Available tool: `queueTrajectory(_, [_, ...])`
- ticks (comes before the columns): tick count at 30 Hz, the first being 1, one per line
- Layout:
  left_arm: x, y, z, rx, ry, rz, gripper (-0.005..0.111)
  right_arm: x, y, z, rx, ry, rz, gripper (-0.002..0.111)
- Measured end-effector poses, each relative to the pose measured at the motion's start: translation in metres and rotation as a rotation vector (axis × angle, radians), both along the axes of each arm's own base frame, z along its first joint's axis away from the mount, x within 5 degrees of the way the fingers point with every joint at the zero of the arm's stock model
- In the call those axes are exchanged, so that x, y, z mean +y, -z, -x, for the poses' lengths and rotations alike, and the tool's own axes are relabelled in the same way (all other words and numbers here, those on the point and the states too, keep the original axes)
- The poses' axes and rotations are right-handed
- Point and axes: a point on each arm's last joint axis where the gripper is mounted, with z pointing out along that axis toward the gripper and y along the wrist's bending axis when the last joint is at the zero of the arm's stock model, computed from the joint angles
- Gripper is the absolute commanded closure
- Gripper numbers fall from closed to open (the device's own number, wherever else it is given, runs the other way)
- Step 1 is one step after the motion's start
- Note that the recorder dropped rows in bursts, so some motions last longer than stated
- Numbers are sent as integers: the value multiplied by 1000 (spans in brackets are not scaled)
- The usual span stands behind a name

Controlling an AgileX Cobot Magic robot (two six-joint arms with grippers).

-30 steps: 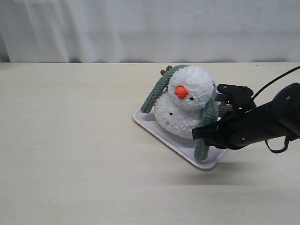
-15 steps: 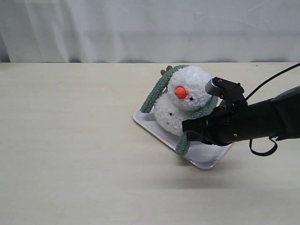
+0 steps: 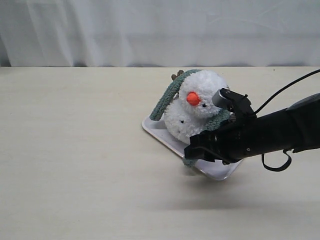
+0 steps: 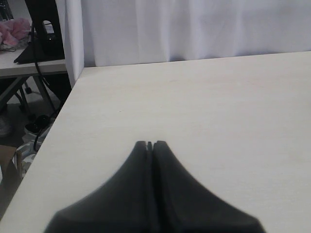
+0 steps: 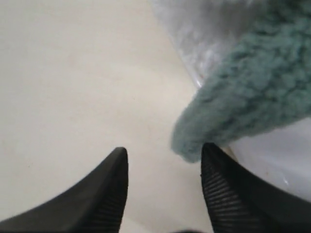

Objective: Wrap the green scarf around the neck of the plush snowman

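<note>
While the right gripper (image 5: 163, 158) hovers low at the six o'clock edge of the white tray (image 3: 154, 128), its jaws stand well apart and clasp nothing. The rounded end of the green scarf (image 3: 166, 99) lies against one finger (image 5: 218, 184), outside any grip. On the tray sits the plush snowman (image 3: 207, 86), toward three o'clock from the middle of the table (image 3: 75, 150). From the snowman's eight o'clock side the scarf climbs to the head's twelve o'clock and passes out of sight behind it. It reappears at four o'clock along the snowman's neck (image 3: 181, 110) and runs down to the tray's rim at six o'clock. The left gripper (image 4: 150, 143) is closed tight and empty over bare table.
</note>
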Motion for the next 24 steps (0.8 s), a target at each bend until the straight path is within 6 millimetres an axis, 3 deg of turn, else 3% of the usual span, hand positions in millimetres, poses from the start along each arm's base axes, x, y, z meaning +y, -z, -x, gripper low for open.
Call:
queueTrajectory(3, [0,0,0,0,0,0,107,3,-1,4,17,-49,-23,61])
queueTrajectory(7, [0,0,0,0,0,0,107,7,-21,15,8,-137,-88,61])
queueTrajectory(10, [0,0,0,0,0,0,107,11,-37,25,-4,-217,-155,72])
queueTrajectory(15, [0,0,0,0,0,0,107,20,-77,30,-229,-295,-122,89])
queueTrajectory(16, [0,0,0,0,0,0,107,28,-97,29,-366,-287,-49,89])
queueTrajectory(17, [0,0,0,0,0,0,107,34,-105,29,-414,-278,-19,89])
queueTrajectory(20, [0,0,0,0,0,0,107,55,-141,14,-625,-154,131,90])
queueTrajectory(24, [0,0,0,0,0,0,107,70,-163,-20,-722,-114,222,95])
